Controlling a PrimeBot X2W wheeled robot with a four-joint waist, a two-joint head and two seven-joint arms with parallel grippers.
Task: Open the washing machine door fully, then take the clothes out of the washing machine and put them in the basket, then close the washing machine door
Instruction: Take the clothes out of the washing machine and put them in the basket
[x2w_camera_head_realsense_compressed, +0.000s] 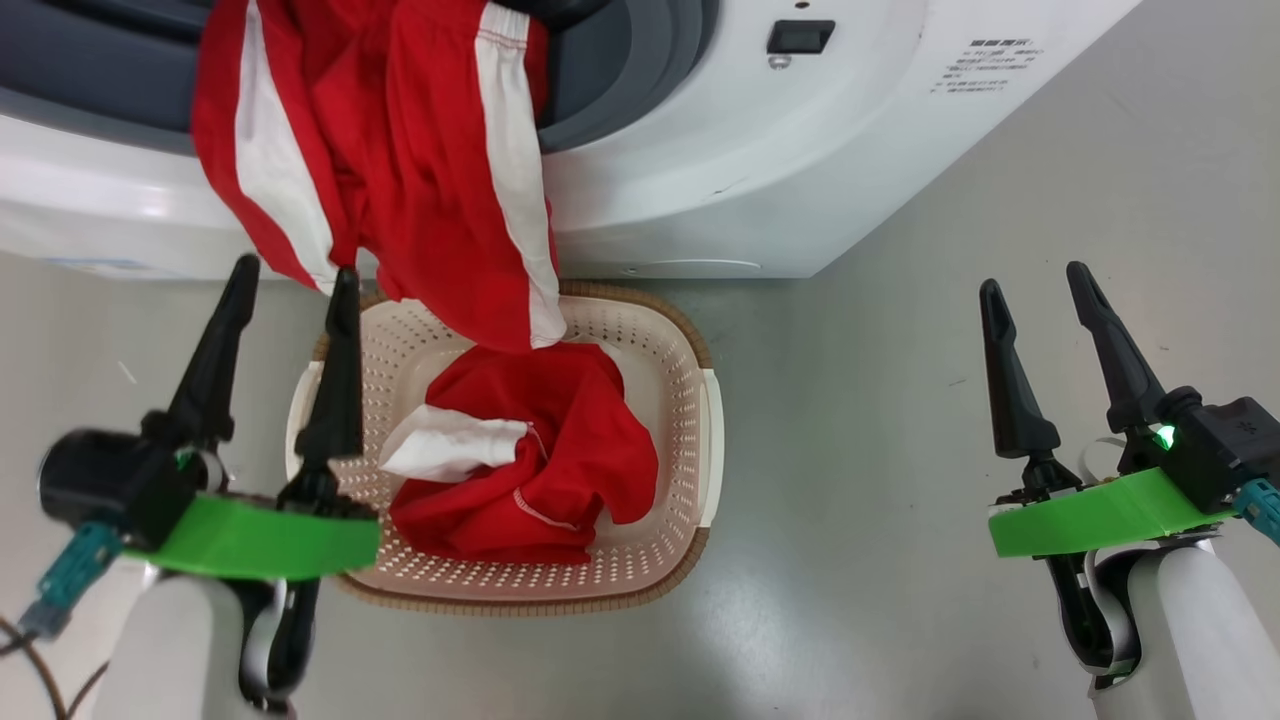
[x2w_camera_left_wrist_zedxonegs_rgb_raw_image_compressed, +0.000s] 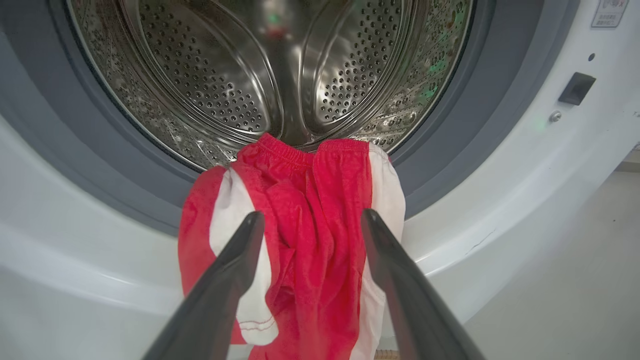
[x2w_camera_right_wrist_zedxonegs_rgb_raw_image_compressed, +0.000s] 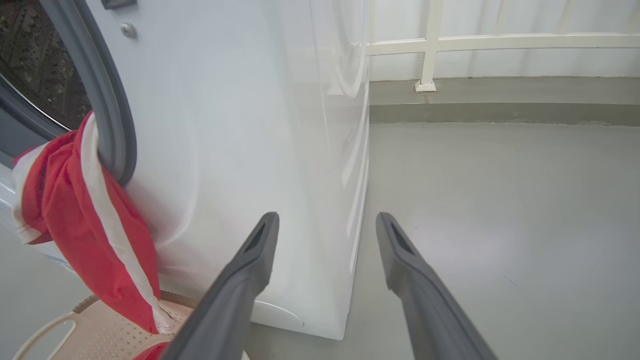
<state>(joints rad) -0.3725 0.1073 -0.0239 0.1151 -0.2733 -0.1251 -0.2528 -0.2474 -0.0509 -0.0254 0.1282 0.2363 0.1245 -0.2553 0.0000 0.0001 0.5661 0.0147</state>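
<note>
Because its jaws stand wide with nothing between them, the left gripper (x2w_camera_head_realsense_compressed: 295, 270) hovers just before the hanging garment (x2w_camera_head_realsense_compressed: 420, 150), fingers framing it, likely for a pinch. That garment drapes over the lower edge of the opening in the washing machine (x2w_camera_head_realsense_compressed: 750, 150), its hem reaching the back rim of the basket (x2w_camera_head_realsense_compressed: 690, 420), set below to catch it; a second garment (x2w_camera_head_realsense_compressed: 560, 450) lies inside. The right gripper (x2w_camera_head_realsense_compressed: 1032, 277), spread and empty, hangs well aside.

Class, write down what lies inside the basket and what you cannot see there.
A crumpled red and white garment lies in the basket. A second garment, hanging from the washing machine, dips over its back edge. The basket floor beneath the cloth is hidden.
</note>
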